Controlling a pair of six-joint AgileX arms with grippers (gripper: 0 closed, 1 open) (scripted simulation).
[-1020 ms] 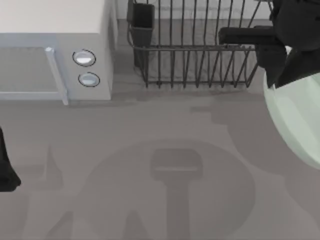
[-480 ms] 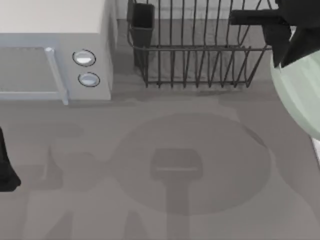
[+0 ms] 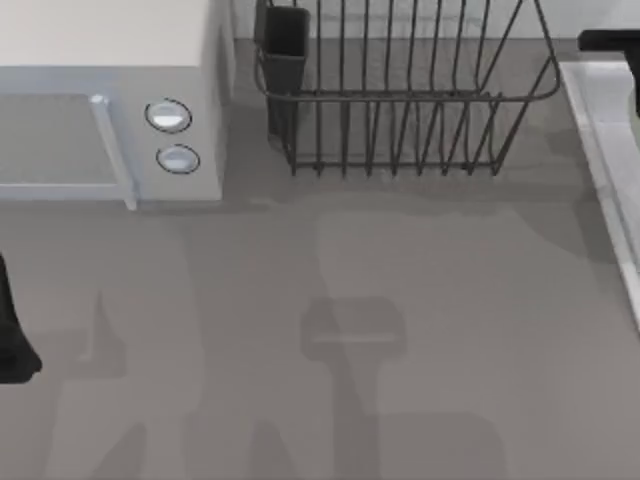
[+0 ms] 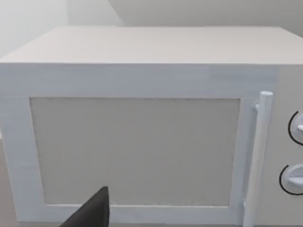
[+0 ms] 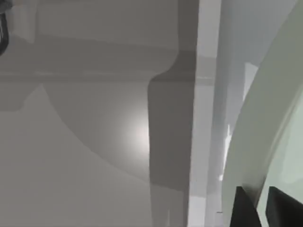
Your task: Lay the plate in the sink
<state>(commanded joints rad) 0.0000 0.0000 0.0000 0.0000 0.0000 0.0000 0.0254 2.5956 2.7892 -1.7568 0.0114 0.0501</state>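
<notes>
The pale mint-green plate (image 5: 272, 109) stands nearly on edge in the right wrist view. My right gripper (image 5: 263, 208) is shut on its rim, one dark finger (image 5: 246, 207) on each face. The plate hangs just past the sink's white rim (image 5: 204, 118), over the basin side. From above, the sink's pale rim (image 3: 598, 150) runs along the table's right edge, and a dark part of my right arm (image 3: 612, 42) pokes in at the top right. My left arm (image 3: 10, 335) is parked at the far left edge.
A white microwave (image 3: 110, 110) with two round knobs fills the back left; its door (image 4: 135, 151) faces the left wrist camera. A black wire dish rack (image 3: 400, 90) stands at the back centre, close to the sink rim. Grey table lies open in front.
My right arm has carried the plate rightward out of the top view. The sink's rim has come into sight at the right edge. The left arm has stayed still.
</notes>
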